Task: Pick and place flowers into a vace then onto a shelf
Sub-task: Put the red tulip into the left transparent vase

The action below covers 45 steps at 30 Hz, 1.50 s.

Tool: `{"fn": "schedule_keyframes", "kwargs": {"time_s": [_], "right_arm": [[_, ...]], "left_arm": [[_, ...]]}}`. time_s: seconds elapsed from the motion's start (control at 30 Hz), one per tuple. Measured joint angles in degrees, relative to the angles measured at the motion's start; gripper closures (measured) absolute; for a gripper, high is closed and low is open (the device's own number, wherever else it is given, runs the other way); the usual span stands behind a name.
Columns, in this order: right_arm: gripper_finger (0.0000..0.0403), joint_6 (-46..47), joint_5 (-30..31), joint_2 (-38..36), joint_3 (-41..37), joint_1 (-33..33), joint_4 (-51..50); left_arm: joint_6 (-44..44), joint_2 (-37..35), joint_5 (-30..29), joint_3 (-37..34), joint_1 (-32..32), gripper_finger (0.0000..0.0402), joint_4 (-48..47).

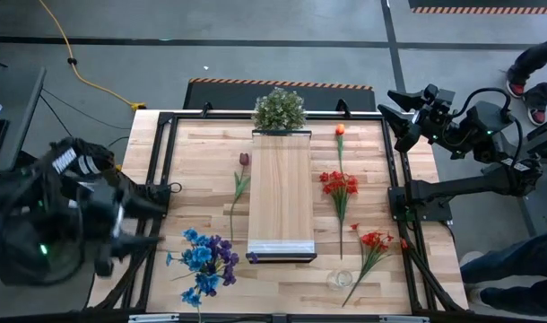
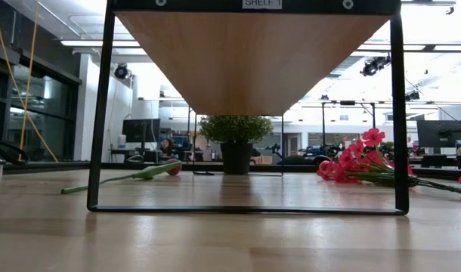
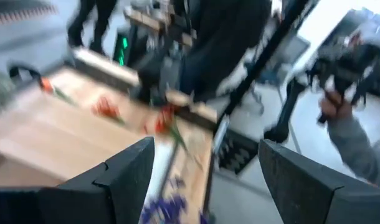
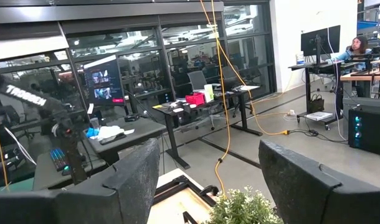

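A bushy green plant (image 1: pixel 279 109) in a dark pot (image 2: pixel 236 158) stands at the far edge of the big wooden table (image 1: pixel 202 152). A small clear glass (image 1: pixel 339 280) sits near the front edge. A yellow cable (image 1: pixel 76 67) runs over the grey floor. Desks with screens (image 4: pixel 103 81) fill the room behind, and a person (image 4: pixel 358 46) sits at one

I count five flower items: blue-purple bunch (image 1: pixel 202 260), dark red stem (image 1: pixel 243 160), orange stem (image 1: pixel 340 131), two red sprays (image 1: pixel 339 184); one shelf (image 1: pixel 281 193), one bushy plant (image 1: pixel 279 109), one clear vase (image 1: pixel 339 280).
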Motion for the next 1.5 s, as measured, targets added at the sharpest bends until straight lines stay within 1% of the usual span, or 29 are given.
{"fn": "schedule_keyframes", "kwargs": {"time_s": [0.13,0.27,0.43,0.6,1.07,1.3,1.4,1.5], "right_arm": [[0.0141,0.00,0.02,-0.01,0.00,0.01,-0.01],[0.0141,0.00,0.02,-0.01,0.00,0.02,0.00],[0.0141,0.00,0.81,-0.01,0.00,0.01,-0.02],[0.0141,0.00,2.30,-0.01,0.00,0.00,-0.02],[0.0141,0.00,3.26,-0.01,0.00,0.00,0.02],[0.0141,-0.08,3.25,-0.01,0.00,0.00,1.27],[0.0141,-1.59,3.27,-0.01,0.00,0.01,2.51],[0.0141,-2.52,3.78,-0.01,0.00,0.00,3.20]], "left_arm": [[4.83,-3.72,-7.05,0.72,0.00,0.0082,0.00],[7.10,-7.32,-12.67,0.72,0.00,0.0082,0.00],[9.09,-11.09,-14.85,0.69,0.01,0.0082,0.01],[11.22,-13.38,-16.61,0.69,0.00,0.0082,0.01],[11.53,-14.02,-16.34,0.63,0.00,0.0082,0.03],[11.46,-13.90,-13.49,0.63,0.48,0.0082,0.09],[11.43,-13.35,-9.73,0.63,4.86,0.0082,0.12],[11.41,-12.58,-3.05,0.63,12.63,0.0082,0.18]]}}
